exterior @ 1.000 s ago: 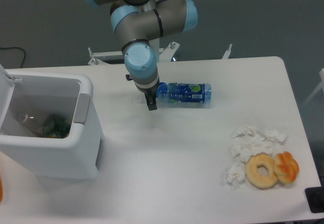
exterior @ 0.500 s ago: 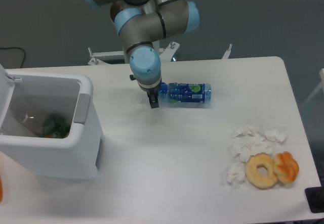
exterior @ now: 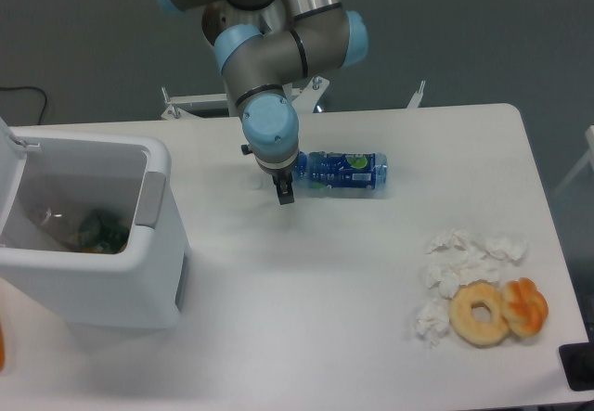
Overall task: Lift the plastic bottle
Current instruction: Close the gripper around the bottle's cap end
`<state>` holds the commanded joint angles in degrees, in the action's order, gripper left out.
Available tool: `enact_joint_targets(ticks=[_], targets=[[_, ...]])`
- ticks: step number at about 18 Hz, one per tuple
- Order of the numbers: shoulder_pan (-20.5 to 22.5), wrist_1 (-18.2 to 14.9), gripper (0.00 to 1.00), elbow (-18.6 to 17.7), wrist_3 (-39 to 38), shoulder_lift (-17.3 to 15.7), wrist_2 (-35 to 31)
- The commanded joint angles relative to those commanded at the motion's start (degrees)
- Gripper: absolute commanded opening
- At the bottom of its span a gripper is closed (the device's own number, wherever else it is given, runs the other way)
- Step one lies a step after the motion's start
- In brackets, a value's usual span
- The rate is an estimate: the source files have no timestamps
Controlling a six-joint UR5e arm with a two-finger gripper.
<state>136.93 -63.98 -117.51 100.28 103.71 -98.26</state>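
We see the plastic bottle [exterior: 342,171] lying on its side on the white counter [exterior: 306,309], toward the far side, its length running left to right. The gripper [exterior: 285,191] hangs at the bottle's left end, just beside or touching it; we cannot tell which, nor can we tell how its jaws stand, since only one dark tip shows below the blue wrist. At the left stands a white bin [exterior: 88,235], open, with dark and orange scraps inside. Near the right edge lie crumpled tissues [exterior: 457,267], a plain doughnut [exterior: 480,313] and an orange pastry [exterior: 525,305] touching it.
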Motion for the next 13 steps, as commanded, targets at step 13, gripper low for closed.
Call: enact_joint_targets(ticks=[13], targets=[[-0.26, -0.09, 0.48, 0.52, -1.5, -0.09, -0.35]])
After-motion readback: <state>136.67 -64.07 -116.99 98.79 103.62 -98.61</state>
